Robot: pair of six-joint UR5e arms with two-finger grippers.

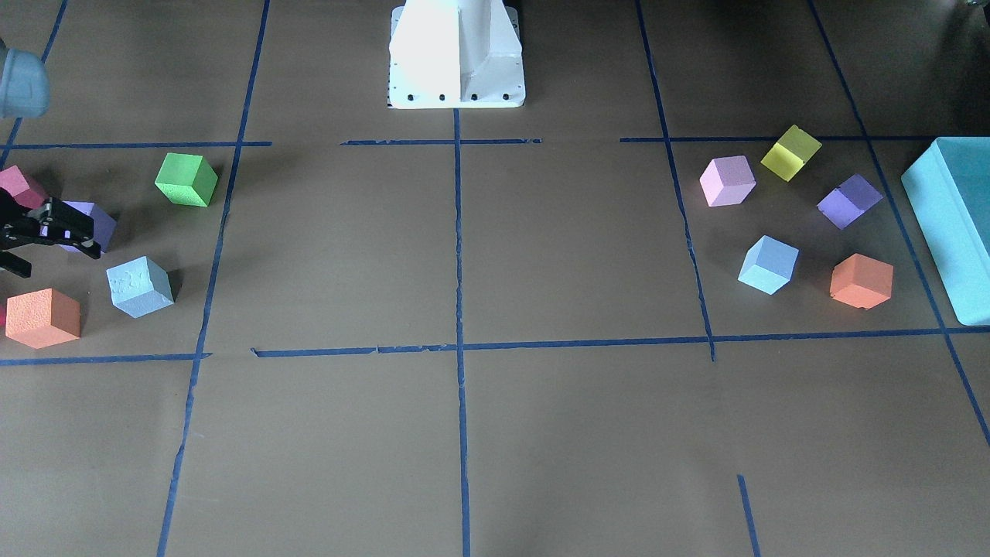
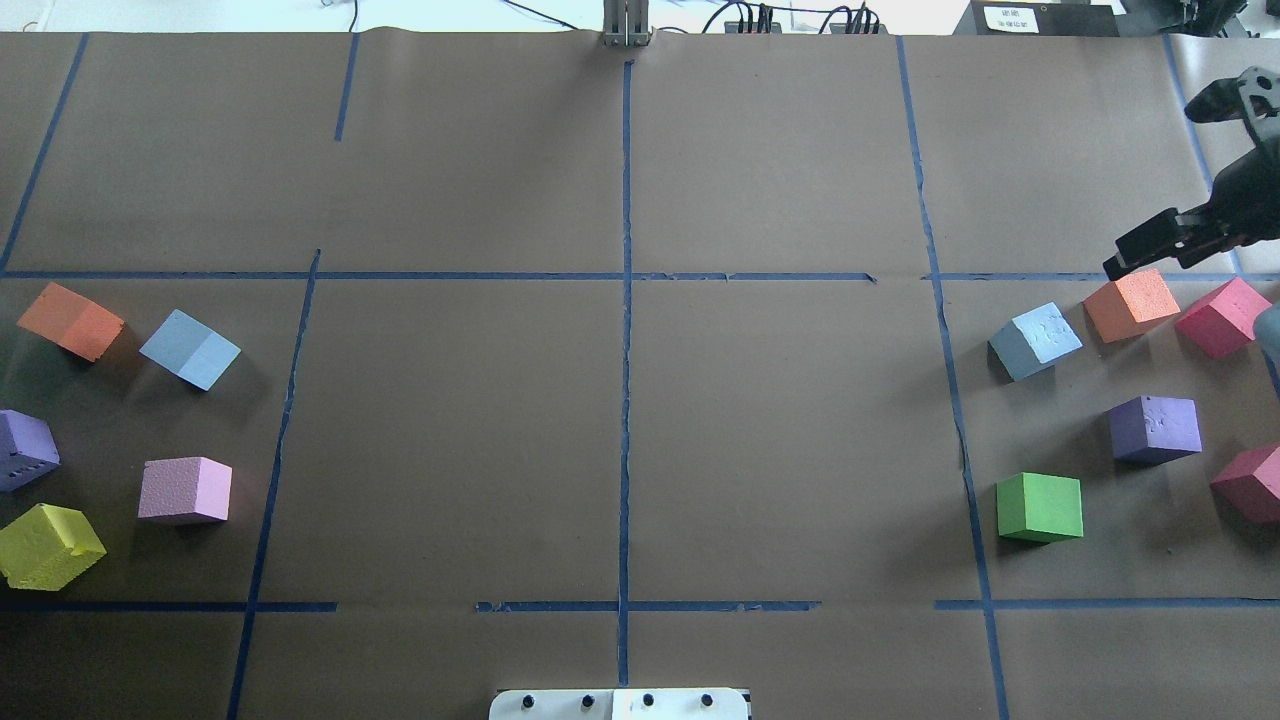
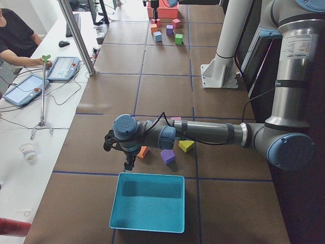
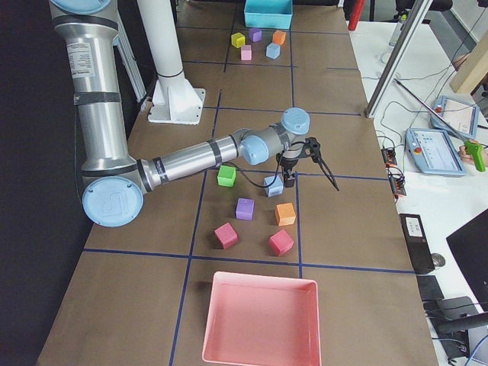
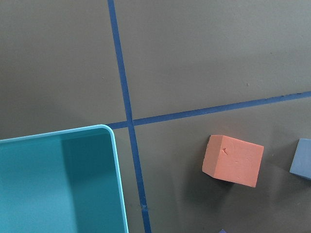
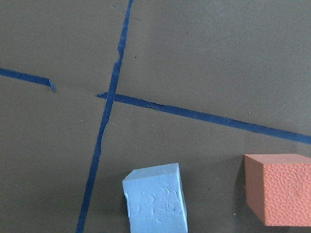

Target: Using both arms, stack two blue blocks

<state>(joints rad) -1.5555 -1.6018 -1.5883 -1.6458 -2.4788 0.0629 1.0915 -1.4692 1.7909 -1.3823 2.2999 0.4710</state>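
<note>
Two blue blocks sat well apart on the table (image 2: 780,450), neither one on the other. The right blue block (image 2: 1035,340) rested just beside an orange cube (image 2: 1130,305). The right hand (image 2: 1148,190) hovered close by that cube with its fingers spread wide apart, and its wrist camera caught the block at the lower edge of its view. The left blue block (image 2: 190,350) lay near a second orange cube (image 2: 70,320). I could see the left hand (image 3: 128,163) only from the side camera, high above the table by the far rim of the teal box (image 3: 147,213). From there I couldn't tell whether its fingers were apart or together. Its wrist camera showed just a sliver of the blue block at the frame's right edge.
</note>
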